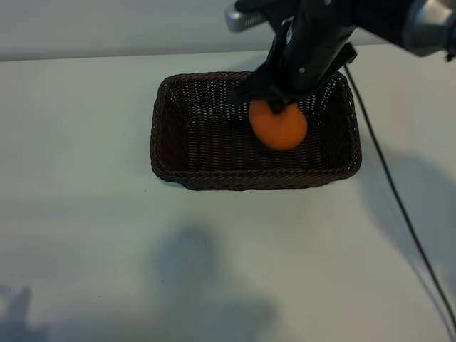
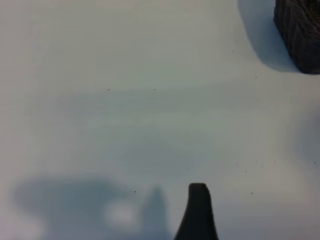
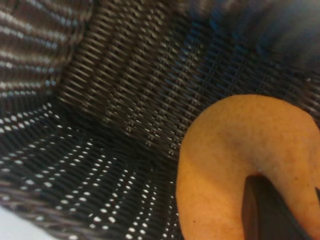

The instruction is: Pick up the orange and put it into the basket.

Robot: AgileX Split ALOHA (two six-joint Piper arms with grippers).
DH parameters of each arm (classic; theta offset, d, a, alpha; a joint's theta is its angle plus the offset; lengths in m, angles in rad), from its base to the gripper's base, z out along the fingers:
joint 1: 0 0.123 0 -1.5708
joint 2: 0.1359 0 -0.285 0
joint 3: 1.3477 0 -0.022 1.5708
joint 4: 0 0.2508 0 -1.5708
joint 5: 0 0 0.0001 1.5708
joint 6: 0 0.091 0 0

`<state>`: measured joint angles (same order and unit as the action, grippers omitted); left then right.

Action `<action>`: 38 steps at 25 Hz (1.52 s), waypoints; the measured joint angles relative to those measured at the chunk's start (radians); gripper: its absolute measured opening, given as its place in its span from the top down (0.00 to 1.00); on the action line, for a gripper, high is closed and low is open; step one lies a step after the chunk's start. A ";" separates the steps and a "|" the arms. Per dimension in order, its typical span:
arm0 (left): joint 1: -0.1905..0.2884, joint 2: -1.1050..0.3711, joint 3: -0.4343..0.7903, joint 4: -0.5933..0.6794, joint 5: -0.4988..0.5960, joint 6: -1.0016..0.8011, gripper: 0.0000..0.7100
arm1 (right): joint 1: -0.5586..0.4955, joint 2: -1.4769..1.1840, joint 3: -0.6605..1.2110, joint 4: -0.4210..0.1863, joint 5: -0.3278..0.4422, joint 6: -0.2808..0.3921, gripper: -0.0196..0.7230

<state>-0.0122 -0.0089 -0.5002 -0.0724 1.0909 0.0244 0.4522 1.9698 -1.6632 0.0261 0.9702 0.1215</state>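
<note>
Placing step: right gripper [image 1: 279, 107] clamps the orange [image 1: 278, 128] inside the basket [image 1: 165, 135] beneath it; next, release.

Orange [image 1: 278, 127] inside basket [image 1: 165, 135], toward its right end

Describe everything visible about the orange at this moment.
The orange is small, round, evenly orange with finely dimpled skin. It is held from above in the right gripper, whose jaws are closed on its upper part. It sits inside the dark woven basket, toward the right end; whether it touches the floor cannot be told.
</note>
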 joint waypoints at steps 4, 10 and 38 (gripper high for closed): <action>0.000 0.000 0.000 0.000 0.000 0.000 0.17 | 0.005 0.054 0.000 -0.007 -0.002 -0.012 0.85; 0.000 0.000 0.000 0.000 0.000 0.000 0.17 | 0.006 0.104 -0.002 -0.006 -0.018 -0.024 0.86; 0.000 0.000 0.000 0.000 0.000 -0.003 0.17 | 0.006 0.143 -0.241 0.026 0.188 -0.026 0.14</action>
<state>-0.0122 -0.0089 -0.5002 -0.0724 1.0909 0.0219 0.4582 2.1123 -1.9043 0.0524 1.1582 0.0959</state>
